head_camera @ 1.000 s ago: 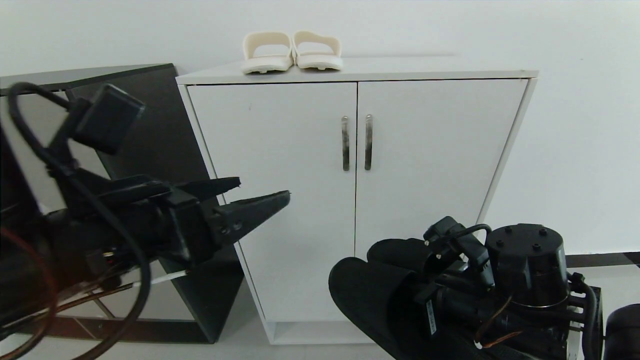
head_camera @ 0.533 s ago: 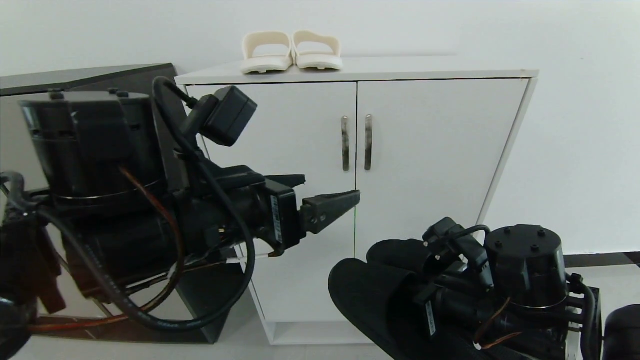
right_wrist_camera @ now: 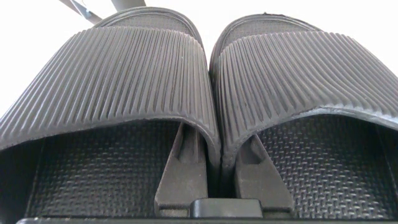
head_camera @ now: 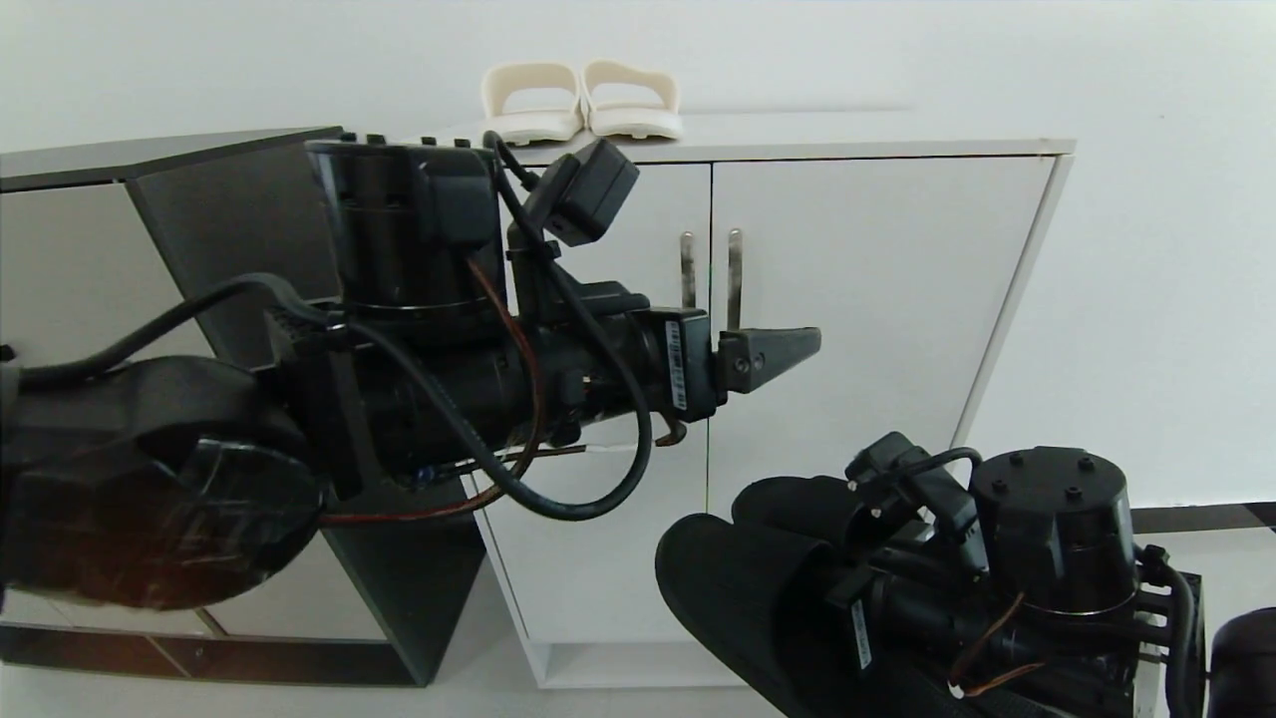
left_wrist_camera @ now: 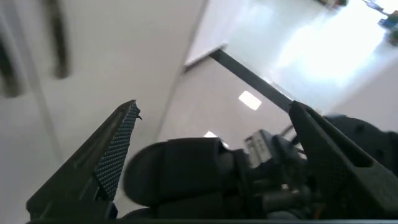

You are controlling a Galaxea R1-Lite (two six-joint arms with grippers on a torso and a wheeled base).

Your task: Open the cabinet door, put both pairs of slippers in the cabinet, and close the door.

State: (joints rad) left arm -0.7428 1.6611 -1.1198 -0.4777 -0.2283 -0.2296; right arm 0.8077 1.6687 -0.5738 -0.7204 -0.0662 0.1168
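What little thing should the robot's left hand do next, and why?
Probably ease the open left hand forward onto a door handle and shut on it. Both cabinet doors are closed, the hand hovers just in front of the handles, and the right hand holds the black slippers, which need a way in.

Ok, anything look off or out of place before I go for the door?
Nothing stands out. Both cabinet doors sit shut and flush, the cream slippers lie side by side on the cabinet top, and the black slippers are pinched together in the right gripper. The left gripper is open in front of the handles.
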